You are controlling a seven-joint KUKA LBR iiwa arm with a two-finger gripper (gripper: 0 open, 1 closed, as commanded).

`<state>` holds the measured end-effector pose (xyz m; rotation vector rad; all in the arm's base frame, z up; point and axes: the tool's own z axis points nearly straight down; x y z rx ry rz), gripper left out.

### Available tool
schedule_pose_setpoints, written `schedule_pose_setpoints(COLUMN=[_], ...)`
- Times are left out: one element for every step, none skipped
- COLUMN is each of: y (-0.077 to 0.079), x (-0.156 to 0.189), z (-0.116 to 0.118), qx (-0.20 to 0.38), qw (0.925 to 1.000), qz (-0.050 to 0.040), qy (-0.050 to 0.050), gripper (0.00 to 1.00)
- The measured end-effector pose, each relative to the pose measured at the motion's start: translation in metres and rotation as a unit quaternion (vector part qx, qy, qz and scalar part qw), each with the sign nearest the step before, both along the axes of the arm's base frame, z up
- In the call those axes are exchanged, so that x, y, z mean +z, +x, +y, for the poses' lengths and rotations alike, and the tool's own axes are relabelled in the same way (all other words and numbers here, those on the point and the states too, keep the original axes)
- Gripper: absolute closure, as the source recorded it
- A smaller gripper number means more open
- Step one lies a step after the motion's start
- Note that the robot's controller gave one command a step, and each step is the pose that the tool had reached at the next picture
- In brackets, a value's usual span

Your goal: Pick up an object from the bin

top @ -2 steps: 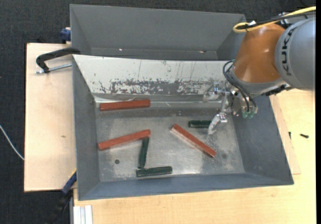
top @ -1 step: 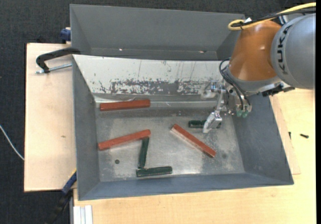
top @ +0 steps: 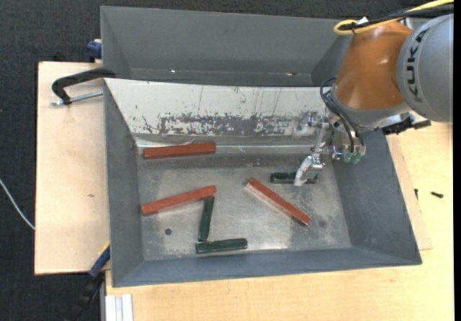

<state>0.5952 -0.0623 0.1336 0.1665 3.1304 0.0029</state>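
Note:
My gripper [top: 308,170] hangs low in the right half of the bin, near the back. Its tip is at the right end of a short dark green bar [top: 282,178] that lies flat on the floor, pointing left. Whether the tip touches the bar I cannot tell. Just in front of both, a red bar [top: 277,201] lies slanted, running from upper left to lower right.
A red bar [top: 178,150] lies along the foot of the back wall on the left, and another red bar [top: 178,200] rests left of centre. Two dark green bars [top: 207,216] [top: 222,245] form an L near the front. The arm's orange cover sits above the right wall.

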Motion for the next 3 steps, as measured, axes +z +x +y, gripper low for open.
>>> schedule_pose_setpoints(y=[-0.0054,-0.0042,-0.0042], x=[-0.0586,-0.0514,-0.0514], z=[0.0044,0.0036,0.0036], qx=[-0.103,-0.103,-0.103], qw=[0.9947,0.9947,0.9947], qz=[0.0025,0.0003,0.0003], qy=[0.001,0.0,0.0], gripper=[0.0,1.0,1.0])
